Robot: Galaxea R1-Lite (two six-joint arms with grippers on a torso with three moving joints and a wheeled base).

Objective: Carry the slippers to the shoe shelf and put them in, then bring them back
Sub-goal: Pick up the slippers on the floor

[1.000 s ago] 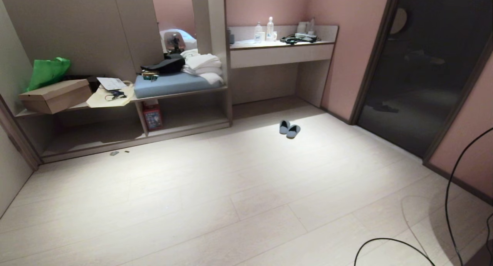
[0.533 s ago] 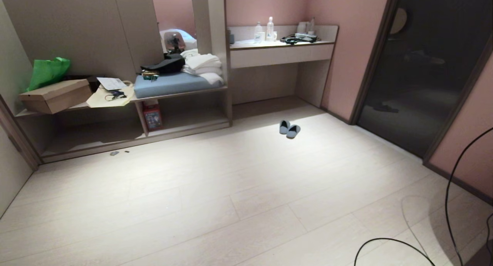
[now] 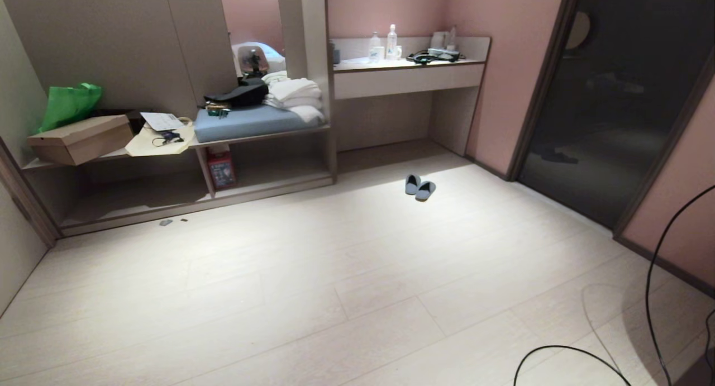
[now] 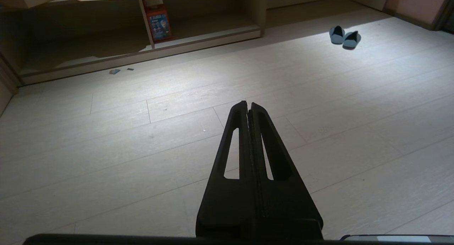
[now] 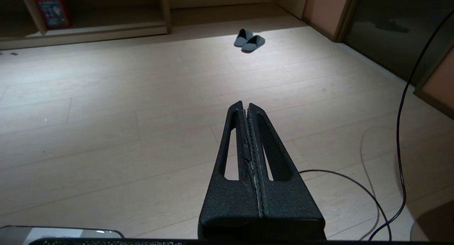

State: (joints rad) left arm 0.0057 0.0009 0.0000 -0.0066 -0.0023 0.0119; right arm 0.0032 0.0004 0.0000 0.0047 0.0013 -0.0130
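The grey-blue slippers lie side by side on the pale floor, in front of the desk recess and far ahead of me; they also show as the slippers and the slippers in the wrist views. The shoe shelf is the low open cubby at the left, with an upright divider. My left gripper is shut and empty above bare floor. My right gripper is likewise shut and empty. Neither arm shows in the head view.
A cardboard shoebox, a green bag and a blue cushion with towels sit on the bench above the cubby. A red box stands by the divider. A black cable loops at the right, near a dark glass door.
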